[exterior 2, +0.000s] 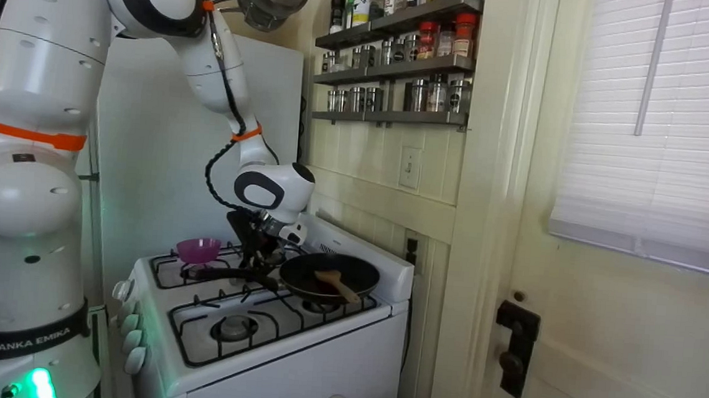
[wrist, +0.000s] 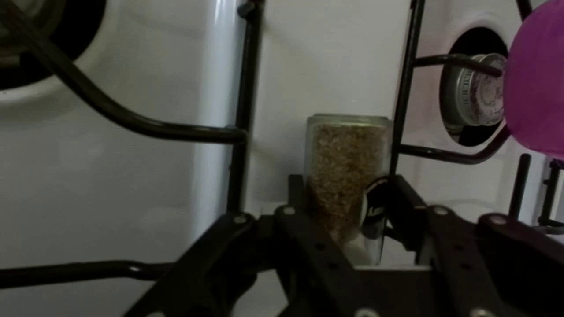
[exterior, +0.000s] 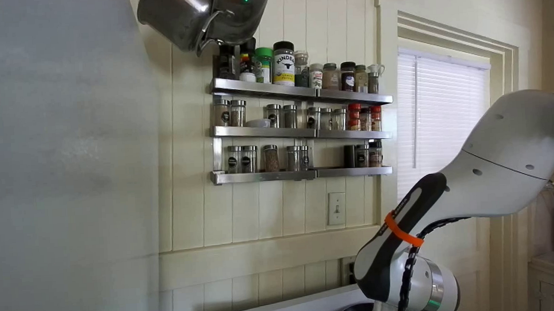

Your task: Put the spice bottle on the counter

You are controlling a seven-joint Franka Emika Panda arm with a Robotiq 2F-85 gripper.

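Note:
The spice bottle (wrist: 346,154) is a clear glass jar with coarse brown contents and a dark label on its right side. In the wrist view my gripper (wrist: 348,181) has a dark finger against each side of it and is shut on it. The jar's far end points up the picture; its near end and cap are hidden behind the gripper. The white stove top (wrist: 335,57) lies under it as the counter surface and shows in an exterior view (exterior 2: 158,317). There my gripper (exterior 2: 258,256) is low over the stove, between bowl and pan; the jar cannot be made out.
Black burner grates (wrist: 401,101) rise from the stove top. A pink bowl (exterior 2: 198,250) sits on a grate, and a black pan (exterior 2: 299,282) with a wooden spoon (exterior 2: 337,284) stands beside my gripper. Wall shelves (exterior: 266,131) hold several jars. A steel pot (exterior: 179,18) hangs above.

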